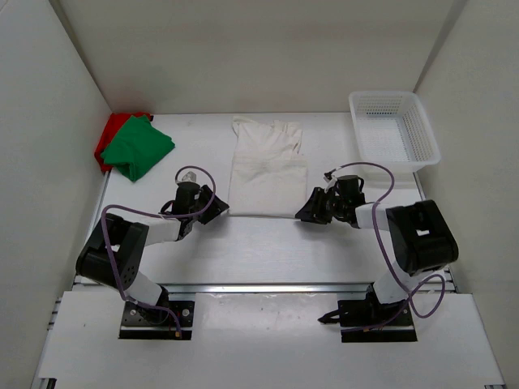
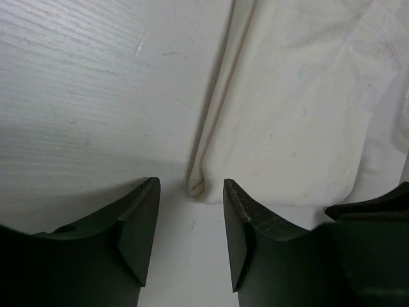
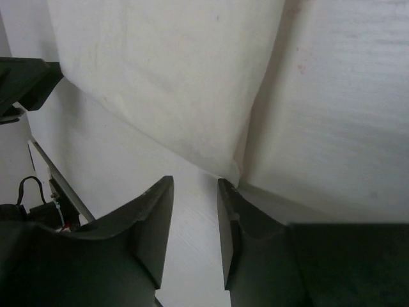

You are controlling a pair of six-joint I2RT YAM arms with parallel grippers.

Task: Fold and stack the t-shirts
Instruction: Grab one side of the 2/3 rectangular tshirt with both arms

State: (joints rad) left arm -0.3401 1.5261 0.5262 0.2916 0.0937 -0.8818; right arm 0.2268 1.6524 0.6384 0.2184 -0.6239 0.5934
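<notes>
The white t-shirt (image 1: 268, 166) lies flat mid-table, folded into a broad, rough rectangle. Its near left corner (image 2: 195, 187) sits just ahead of my left gripper (image 2: 190, 185), which is open with only bare table between its fingers. My right gripper (image 3: 193, 182) is also open and holds nothing, and the shirt's near right corner (image 3: 233, 171) lies just beyond its tips. From above, the left gripper (image 1: 212, 207) and the right gripper (image 1: 306, 212) flank the shirt's near edge. The green t-shirt (image 1: 138, 147) lies folded on the red t-shirt (image 1: 108, 139) at the back left.
A white mesh basket (image 1: 393, 126) stands at the back right corner. White walls enclose the table on the left, back and right. The other arm's dark link shows at the edge of each wrist view (image 2: 377, 204) (image 3: 25, 80).
</notes>
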